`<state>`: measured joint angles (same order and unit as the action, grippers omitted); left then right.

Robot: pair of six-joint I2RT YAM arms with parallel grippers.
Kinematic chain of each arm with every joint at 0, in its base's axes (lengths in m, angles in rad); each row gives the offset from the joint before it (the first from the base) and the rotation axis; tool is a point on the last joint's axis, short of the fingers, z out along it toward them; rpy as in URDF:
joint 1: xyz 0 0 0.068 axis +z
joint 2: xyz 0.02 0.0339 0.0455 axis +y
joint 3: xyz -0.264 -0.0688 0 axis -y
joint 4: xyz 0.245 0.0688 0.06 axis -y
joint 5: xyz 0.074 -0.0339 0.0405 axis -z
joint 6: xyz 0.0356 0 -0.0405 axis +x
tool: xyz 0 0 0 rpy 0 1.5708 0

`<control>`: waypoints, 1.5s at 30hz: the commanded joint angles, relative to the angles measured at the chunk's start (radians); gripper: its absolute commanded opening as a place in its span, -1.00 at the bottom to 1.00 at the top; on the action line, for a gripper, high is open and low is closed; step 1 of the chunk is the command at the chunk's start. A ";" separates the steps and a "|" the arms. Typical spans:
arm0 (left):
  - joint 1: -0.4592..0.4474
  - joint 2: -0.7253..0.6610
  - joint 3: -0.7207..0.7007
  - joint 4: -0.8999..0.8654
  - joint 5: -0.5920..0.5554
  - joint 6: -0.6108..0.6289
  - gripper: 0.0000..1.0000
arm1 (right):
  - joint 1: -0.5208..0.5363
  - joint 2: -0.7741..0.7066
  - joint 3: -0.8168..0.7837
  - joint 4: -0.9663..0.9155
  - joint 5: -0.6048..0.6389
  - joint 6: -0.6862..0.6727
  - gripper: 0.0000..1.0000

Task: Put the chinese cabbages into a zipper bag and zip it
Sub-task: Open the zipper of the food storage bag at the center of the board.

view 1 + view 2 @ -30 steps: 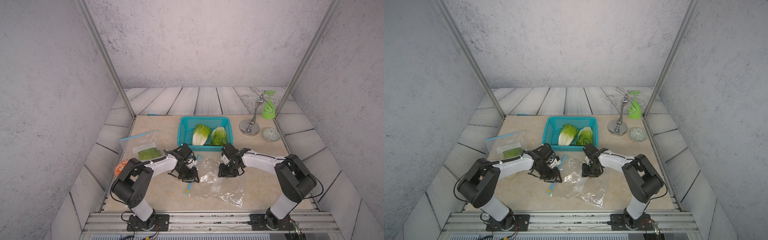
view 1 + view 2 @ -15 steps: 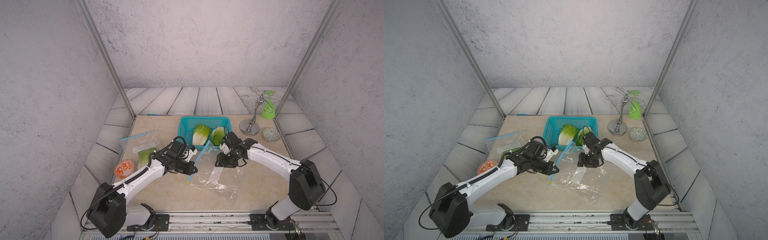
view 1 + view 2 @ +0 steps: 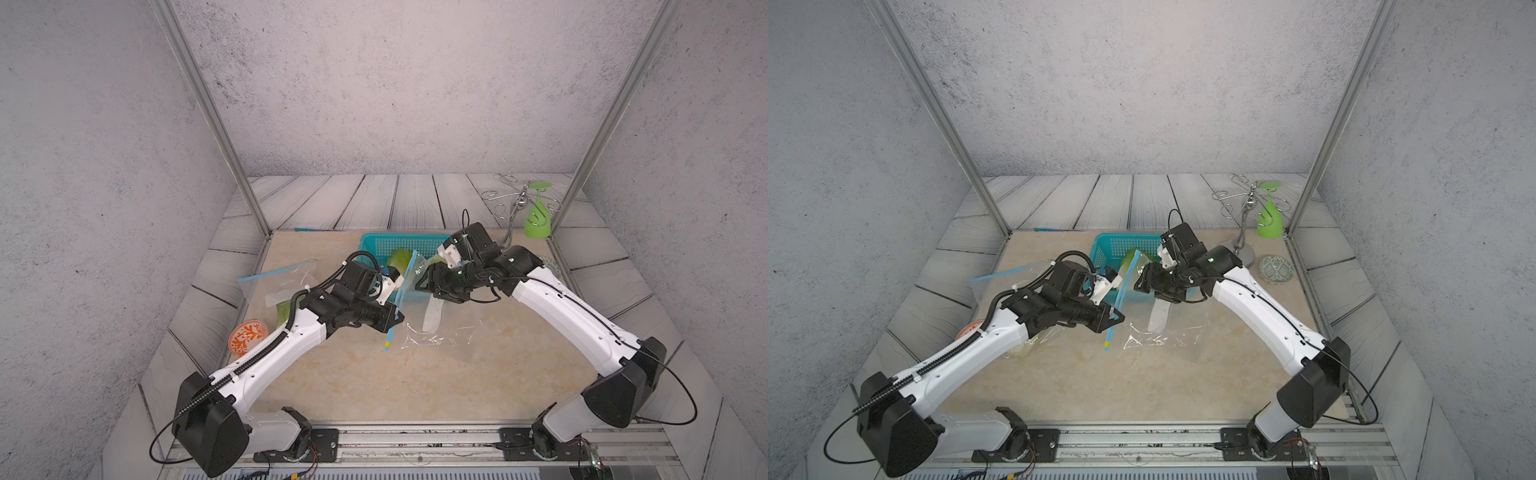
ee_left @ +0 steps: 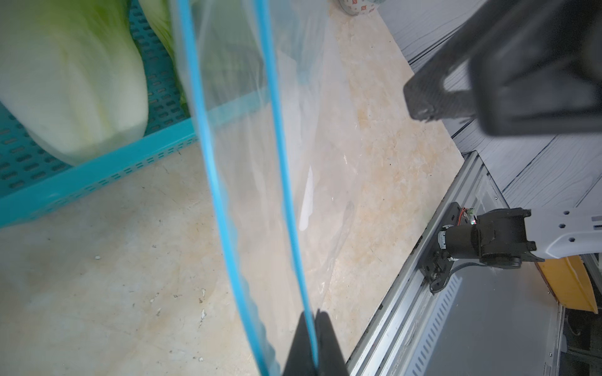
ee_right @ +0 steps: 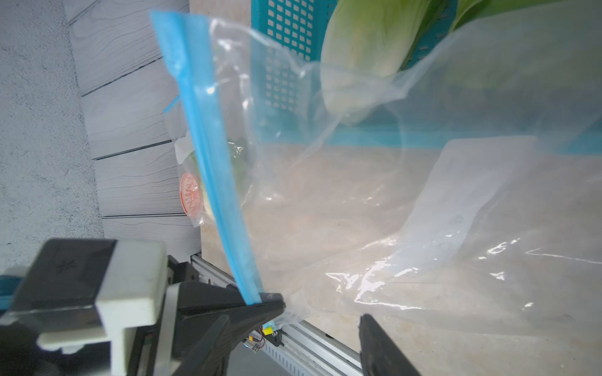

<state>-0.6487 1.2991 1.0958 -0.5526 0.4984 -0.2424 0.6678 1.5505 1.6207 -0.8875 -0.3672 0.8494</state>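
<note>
Two chinese cabbages [image 3: 398, 257] lay in the teal basket [image 3: 386, 241], only the left one's white base toward the robot, long axes front to back. A third cabbage [image 3: 284, 309] sat in the other bag [image 3: 291, 276]. The left gripper [image 3: 397, 318] was clamped on the zipper bag [image 3: 440, 336] at its blue strip [image 3: 402, 286], which slanted up toward the basket. Both wrist views showed that pinch cleanly. The right gripper [image 3: 423, 282] had its jaws apart, holding nothing.
</note>
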 commanded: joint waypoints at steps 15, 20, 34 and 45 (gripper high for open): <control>-0.039 -0.008 0.045 0.036 -0.038 0.005 -1.00 | 0.033 0.106 -0.025 0.038 0.104 0.077 0.38; -0.045 0.018 0.061 0.036 -0.028 0.005 -1.00 | 0.042 0.113 -0.018 -0.001 0.199 0.058 0.38; -0.048 0.031 0.057 0.030 -0.031 0.020 -1.00 | 0.064 0.028 -0.073 0.183 0.093 0.087 0.37; -0.045 0.020 0.070 0.007 -0.040 0.033 -1.00 | 0.075 -0.048 -0.159 0.237 0.088 0.055 0.48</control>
<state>-0.6903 1.3182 1.1370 -0.5423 0.4564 -0.2291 0.7368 1.5627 1.4685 -0.6788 -0.2642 0.9237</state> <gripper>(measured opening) 0.043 0.734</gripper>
